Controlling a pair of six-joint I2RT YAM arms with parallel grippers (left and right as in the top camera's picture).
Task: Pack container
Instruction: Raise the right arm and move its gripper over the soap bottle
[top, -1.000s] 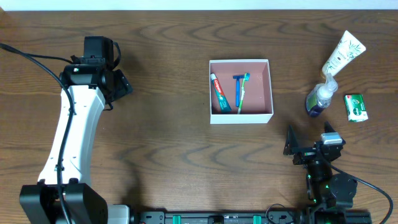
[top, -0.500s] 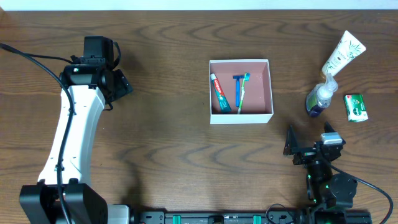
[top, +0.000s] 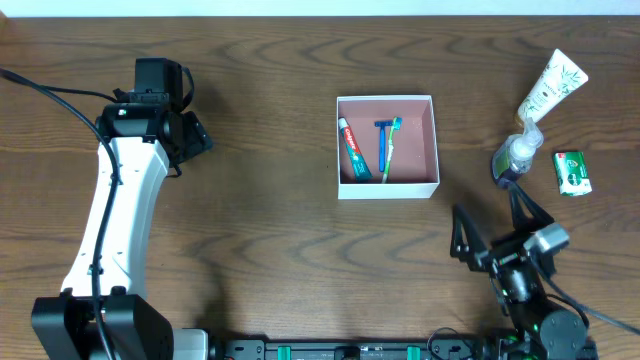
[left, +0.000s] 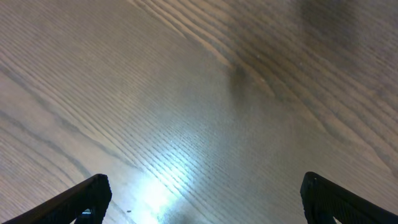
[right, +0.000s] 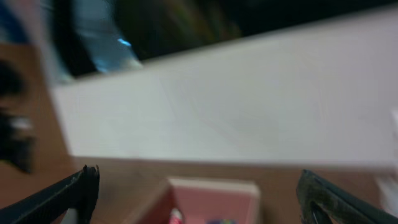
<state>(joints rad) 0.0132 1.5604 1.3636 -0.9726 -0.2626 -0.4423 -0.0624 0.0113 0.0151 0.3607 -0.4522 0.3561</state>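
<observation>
Hovering right gripper (top: 490, 228), jaws spread, faces pump bottle (top: 513, 158) for pickup; container (top: 388, 146) holds toothpaste (top: 354, 149), razor (top: 381, 146); left gripper (left: 199, 199) spread, idle.

Robot lab bench: 2 arms mounted on a wooden table (top: 270, 250).

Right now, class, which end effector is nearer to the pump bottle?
The right end effector is nearer, just below the pump bottle. The left end effector is far across the table, beyond the container.
</observation>
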